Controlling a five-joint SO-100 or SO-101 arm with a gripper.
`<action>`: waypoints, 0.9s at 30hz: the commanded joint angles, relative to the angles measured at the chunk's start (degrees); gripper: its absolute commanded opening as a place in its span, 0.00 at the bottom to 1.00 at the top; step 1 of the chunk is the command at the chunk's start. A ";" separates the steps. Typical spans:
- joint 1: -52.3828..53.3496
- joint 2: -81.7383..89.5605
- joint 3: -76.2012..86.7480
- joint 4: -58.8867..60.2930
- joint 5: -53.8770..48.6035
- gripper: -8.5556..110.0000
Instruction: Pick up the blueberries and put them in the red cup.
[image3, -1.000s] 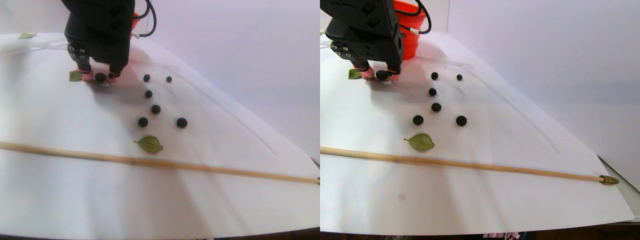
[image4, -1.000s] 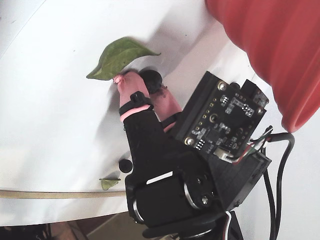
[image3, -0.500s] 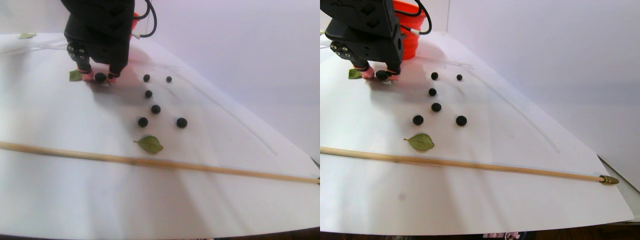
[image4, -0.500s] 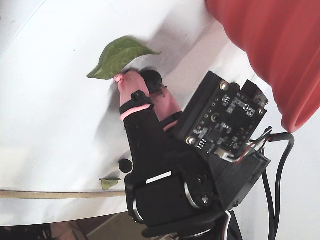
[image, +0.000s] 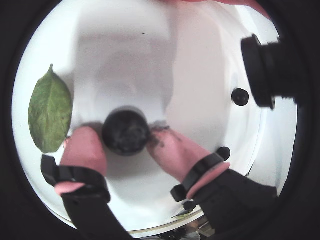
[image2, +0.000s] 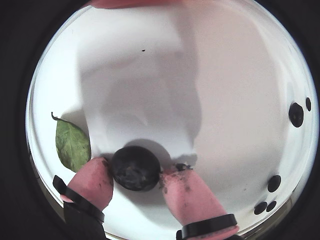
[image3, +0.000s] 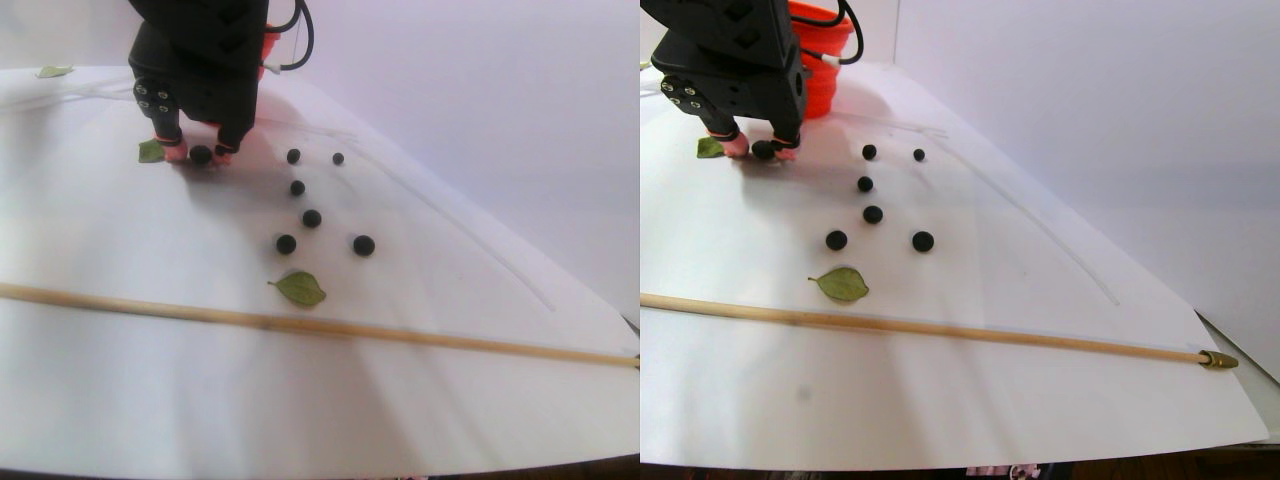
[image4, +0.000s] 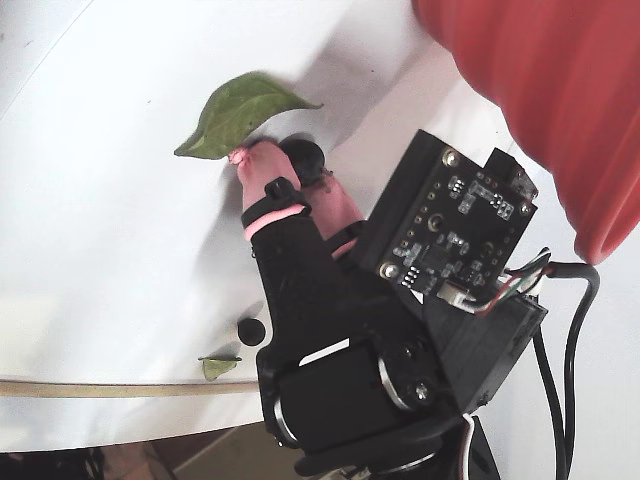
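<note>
A wrist view shows the gripper (image2: 135, 172) low at the white sheet (image2: 210, 75), its two pink fingertips (image2: 92, 182) narrowly apart and pressing on a big blueberry (image2: 135, 169) from both sides. This berry is round, matte and blue-black, with a dull greyish patch on its face, and dark smears mark the inner side of the right pad. Whether it is lifted from the sheet I cannot tell. A green leaf (image2: 72, 145) lies just beside the left fingertip; in the fixed view the leaf (image4: 235, 112) seems to touch the pink tip.

In front of the fingers the sheet is bare and wide. Toward the right in this wrist view, more small blueberries (image2: 296, 114) lie well apart from the held one. In the left half of the stereo pair view six loose berries (image3: 312, 218) are spread on the sheet, and beyond them, nearer that camera, lie a second leaf (image3: 300, 289) and a thin wooden stick (image3: 330, 329) across the sheet.

The red cup (image4: 540, 100) stands near the gripper, its faintly ribbed wall close behind the arm's circuit board (image4: 455, 235).
</note>
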 joint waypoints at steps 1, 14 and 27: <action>1.05 4.04 -0.09 0.44 0.18 0.23; 1.05 8.26 0.09 4.75 0.35 0.23; 0.97 4.04 0.00 -0.35 -0.09 0.22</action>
